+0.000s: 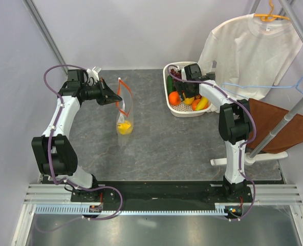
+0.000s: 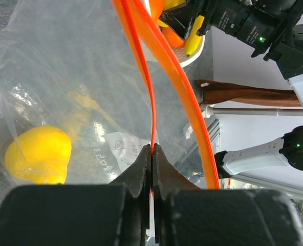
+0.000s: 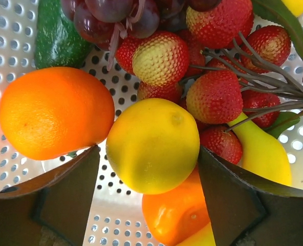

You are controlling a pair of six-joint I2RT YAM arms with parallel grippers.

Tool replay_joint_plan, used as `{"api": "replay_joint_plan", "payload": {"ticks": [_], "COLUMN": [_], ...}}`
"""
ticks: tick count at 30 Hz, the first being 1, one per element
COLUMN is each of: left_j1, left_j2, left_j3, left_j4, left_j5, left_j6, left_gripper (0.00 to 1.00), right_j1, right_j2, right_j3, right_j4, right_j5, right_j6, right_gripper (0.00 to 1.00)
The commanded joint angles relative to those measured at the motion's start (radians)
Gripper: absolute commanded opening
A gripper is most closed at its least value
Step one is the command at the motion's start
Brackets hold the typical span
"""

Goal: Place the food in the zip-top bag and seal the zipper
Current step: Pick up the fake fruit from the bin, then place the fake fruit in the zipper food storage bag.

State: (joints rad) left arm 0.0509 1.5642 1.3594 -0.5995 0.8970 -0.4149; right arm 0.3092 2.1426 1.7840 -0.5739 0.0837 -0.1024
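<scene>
Left gripper (image 2: pixel 151 154): clamped on one lip of the zipper (image 2: pixel 147 87), holding the zip-top bag (image 1: pixel 124 115) upright over the desk (image 1: pixel 167 148), centre-left of the top view; one yellow fruit (image 2: pixel 38 155) inside.
Right gripper (image 3: pixel 147 152): fingers spread wide, empty, straddling a lemon (image 3: pixel 151 138) in the basket (image 3: pixel 8 33), upper right.
Hazards: the round lemon may squirt out on closing; a finger may snag the adjacent orange (image 3: pixel 54 110); the bag mouth, pinched by one lip, may sag closed.
</scene>
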Motion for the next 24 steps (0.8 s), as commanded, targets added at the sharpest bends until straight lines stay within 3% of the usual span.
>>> {"api": "replay_joint_plan", "payload": {"ticks": [1, 3, 4, 7, 11, 18, 24], "left_j1": [0.004, 0.004, 0.004, 0.003, 0.004, 0.003, 0.004], "left_j2": [-0.021, -0.018, -0.015, -0.013, -0.009, -0.001, 0.013], "left_j3": [-0.01, -0.008, -0.006, -0.002, -0.005, -0.011, -0.013], "left_j4": [0.001, 0.0, 0.001, 0.0, 0.001, -0.002, -0.008], "left_j5": [-0.015, -0.015, -0.013, -0.013, -0.017, -0.021, -0.006], "left_j6": [0.033, 0.03, 0.03, 0.028, 0.028, 0.033, 0.039], "left_gripper": [0.02, 0.02, 0.02, 0.02, 0.02, 0.02, 0.02], "right_j1": [-0.004, -0.009, -0.015, -0.016, -0.018, -0.016, 0.022], "right_j2": [0.01, -0.003, -0.012, -0.058, -0.144, -0.291, -0.369], "right_j3": [-0.012, -0.008, -0.009, -0.005, 0.002, 0.052, 0.097], "right_j4": [0.054, 0.049, 0.049, 0.037, 0.014, -0.004, 0.13], "right_j5": [0.005, -0.008, -0.018, -0.059, -0.177, -0.422, -0.628], "right_j6": [-0.034, -0.036, -0.042, -0.043, -0.033, 0.065, 0.258], "right_gripper": [0.81, 0.76, 0.67, 0.54, 0.42, 0.38, 0.38]}}
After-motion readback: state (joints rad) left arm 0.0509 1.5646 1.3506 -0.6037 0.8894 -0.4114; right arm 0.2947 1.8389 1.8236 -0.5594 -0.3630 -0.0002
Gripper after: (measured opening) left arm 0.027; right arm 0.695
